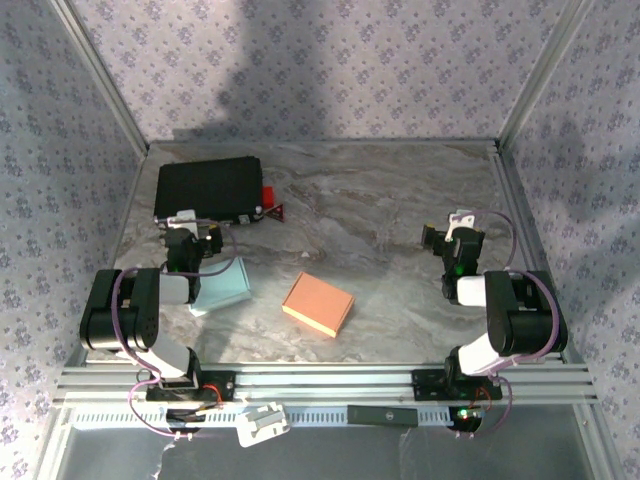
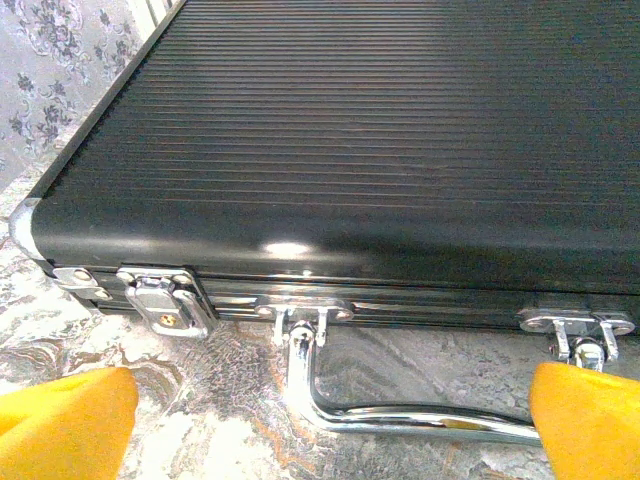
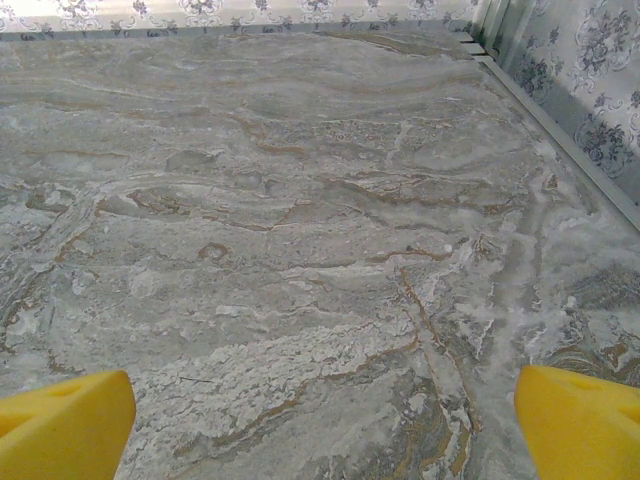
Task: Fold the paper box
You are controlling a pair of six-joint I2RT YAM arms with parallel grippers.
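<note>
At six o'clock the two arm bases are sitting bolted to the rail [image 1: 320, 380] along the near edge. Just beyond, a little to the six o'clock side of the middle of the surface [image 1: 380, 220], the paper box [image 1: 318, 304] is lying flat. It is an orange slab turned askew, clear of both arms. At eight o'clock a pale blue carton [image 1: 222, 287] is lying just beside the left arm.

I am judging the paper box to be light, thin, easily creased and likely to skate on the smooth surface. Pinning a panel with one tool while the other is pinching a free edge or flap looks the safer hold.

The right tool [image 1: 447, 232] is hovering at three o'clock, fingers spread wide over bare surface. The left tool [image 1: 192, 225] is hanging at ten o'clock, likewise spread and holding nothing, facing the black case [image 1: 208, 190] and its chrome handle [image 2: 400, 418].
</note>
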